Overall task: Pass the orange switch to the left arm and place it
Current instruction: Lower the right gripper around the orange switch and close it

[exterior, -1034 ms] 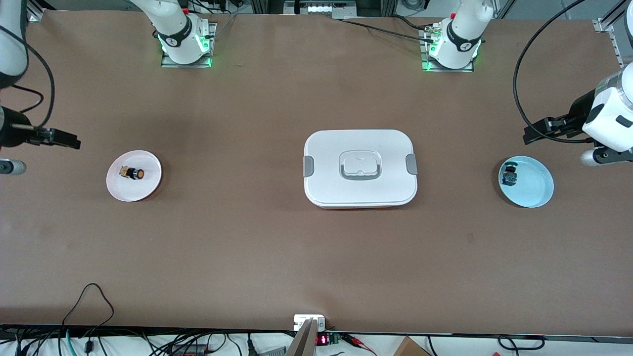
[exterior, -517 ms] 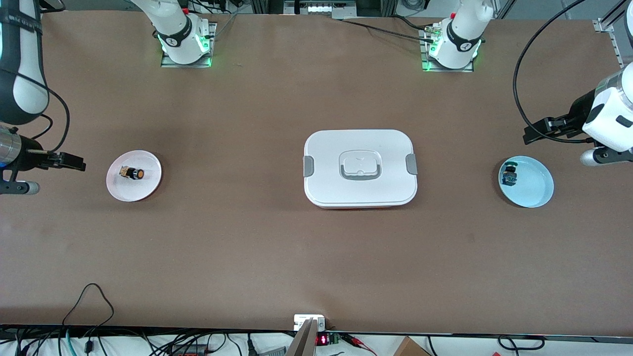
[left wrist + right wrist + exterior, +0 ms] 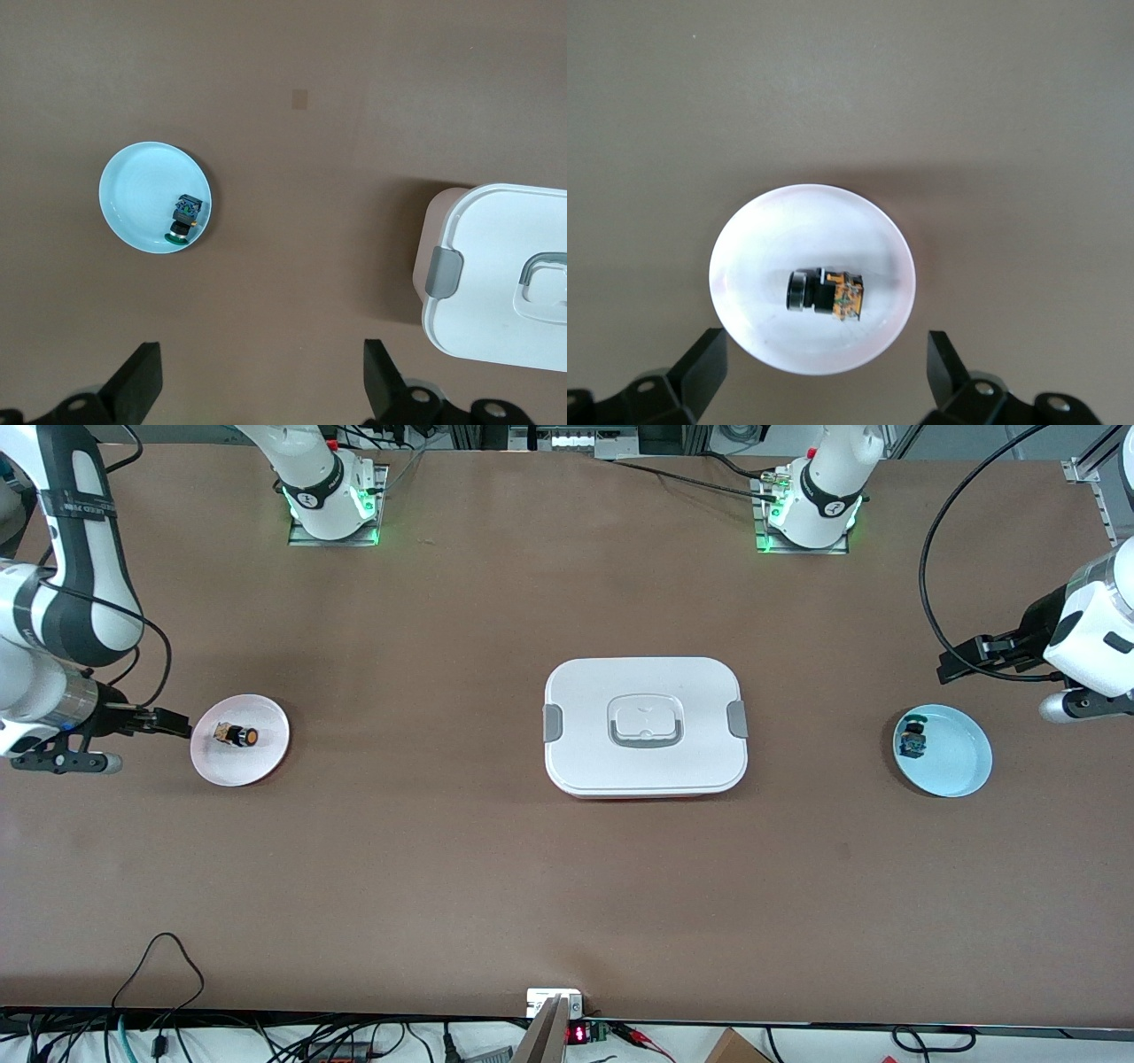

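Table (image 3: pixel 443 886) of brown colour is seen carrying a white box (image 3: pixel 645 726) at its middle, lid latched down. The orange switch (image 3: pixel 239 736) is found lying on its side on a pale pink plate (image 3: pixel 257 766) toward the right arm's end of the table, well apart from the box. The right gripper (image 3: pixel 168 723) is held in the air just beside that plate's rim, its fingers (image 3: pixel 700 367) spread wide with nothing between them. Toward the left arm's end, a light blue plate (image 3: pixel 957 766) is seen, with a small dark switch with a blue-green cap (image 3: pixel 911 741) lying in it near the rim. The left gripper (image 3: pixel 961 664) waits above the table near this plate, its fingers (image 3: pixel 137 385) likewise apart and empty.
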Available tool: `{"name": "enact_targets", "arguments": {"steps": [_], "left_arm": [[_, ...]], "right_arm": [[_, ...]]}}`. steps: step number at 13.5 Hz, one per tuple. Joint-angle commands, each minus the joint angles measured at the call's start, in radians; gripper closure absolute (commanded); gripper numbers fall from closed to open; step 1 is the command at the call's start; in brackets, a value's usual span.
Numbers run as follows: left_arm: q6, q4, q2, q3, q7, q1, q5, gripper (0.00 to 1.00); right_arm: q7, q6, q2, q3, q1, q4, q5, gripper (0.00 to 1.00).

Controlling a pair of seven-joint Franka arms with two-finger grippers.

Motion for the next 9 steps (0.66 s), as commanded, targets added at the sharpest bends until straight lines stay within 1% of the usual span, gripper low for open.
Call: {"name": "enact_targets", "arguments": {"steps": [1,3,4,9], "left_arm": [[-0.008,0.027,0.012,-0.001,0.005,0.003,-0.009,0.0],[-0.008,0.027,0.012,0.001,0.005,0.003,-0.009,0.0],[-0.01,0.027,0.012,0.001,0.005,0.003,-0.009,0.0],[-0.008,0.027,0.012,-0.001,0.005,0.003,-0.009,0.0]], "right_arm": [[0.019,0.122,-0.009,0.009,-0.004,-0.109,0.014,0.0],[0.019,0.182,0.01,0.009,-0.013,-0.155,0.014,0.0],[0.021,0.191,0.018,0.009,-0.013,-0.168,0.015,0.0],[0.061,0.197,0.063,0.009,-0.011,-0.172,0.014,0.0]]}}
